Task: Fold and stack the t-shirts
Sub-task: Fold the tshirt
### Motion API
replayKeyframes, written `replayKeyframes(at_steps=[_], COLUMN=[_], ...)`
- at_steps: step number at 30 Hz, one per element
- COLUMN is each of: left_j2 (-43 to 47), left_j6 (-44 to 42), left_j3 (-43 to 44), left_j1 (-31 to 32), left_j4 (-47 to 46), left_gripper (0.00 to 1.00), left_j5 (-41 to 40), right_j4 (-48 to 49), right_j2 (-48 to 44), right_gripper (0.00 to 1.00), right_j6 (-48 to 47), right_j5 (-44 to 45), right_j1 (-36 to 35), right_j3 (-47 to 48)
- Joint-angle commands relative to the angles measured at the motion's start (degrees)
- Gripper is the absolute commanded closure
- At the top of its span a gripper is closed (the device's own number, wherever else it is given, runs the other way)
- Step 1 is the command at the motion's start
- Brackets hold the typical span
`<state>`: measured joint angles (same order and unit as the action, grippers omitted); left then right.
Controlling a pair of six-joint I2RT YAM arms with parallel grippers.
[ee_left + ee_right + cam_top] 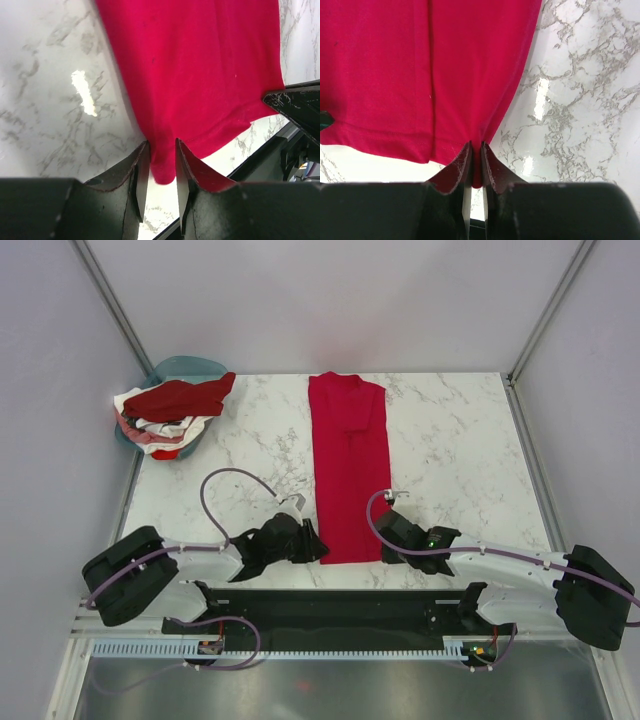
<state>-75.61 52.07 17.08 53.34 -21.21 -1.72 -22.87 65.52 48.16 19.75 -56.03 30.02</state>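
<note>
top view: the crimson t-shirt (348,465) lies flat in the middle of the marble surface (470,440). it is already narrowed to a long strip with its sides turned in, collar at the far end and bottom edge nearest the arms. the left fingers (312,544) sit at its near left corner and the right fingers (390,533) at its near right corner. at the far left a loose pile of t-shirts (168,412) is heaped unfolded in a teal basin (188,366), dark red on top with white and pink beneath. no folded stack shows anywhere.

left wrist view: the left fingers are closing on the shirt's corner, with a tongue of red cloth between them, not yet pinched. the rest of the cloth rests on the surface.

right wrist view: the right fingers are pressed almost together with the other bottom corner caught between them. a lengthwise fold edge runs up the cloth.

as i judge it, the lengthwise folds on this shirt are done. the crosswise fold, bottom edge toward collar, looks to be the step in hand and is not yet made. setting this shirt down as the base of a stack, and every shirt in the basin, is left to do, so the task is in its early part.
</note>
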Motion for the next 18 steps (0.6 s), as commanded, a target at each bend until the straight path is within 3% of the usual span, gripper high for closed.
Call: replayKeyframes(at_steps=[1,3,4,12,18], left_j2=[-5.2,-5.8,-5.4,5.3,6.6], left_j6=[-4.6,-4.5,-3.9,-2.2,-4.9], left_j3=[0.3,0.7,0.5,-3.8,4.1], left_j1=[0.4,0.4,0.4,0.4,-0.1], left_j4=[10.0,10.1,10.0,12.0,19.5], left_gripper=[0.64,0.80,0.98,0.98,0.98], left_j5=[1.5,1.5,1.4,-1.4,-0.7], right_j4=[-0.3,-0.3,-0.2,-0.3,-2.7], right_j2=[-0.2,-0.1,-0.1,-2.8,-3.4], right_gripper=[0.83,0.83,0.83,0.87,0.87], right_j6=[-0.5,-0.5,-0.6,-1.4,-3.9], right_j5=[0.4,0.4,0.5,1.7,3.1], right_j1=[-0.2,-0.2,-0.2,-0.2,-0.1], right_j3=[0.2,0.2,0.2,0.7,6.6])
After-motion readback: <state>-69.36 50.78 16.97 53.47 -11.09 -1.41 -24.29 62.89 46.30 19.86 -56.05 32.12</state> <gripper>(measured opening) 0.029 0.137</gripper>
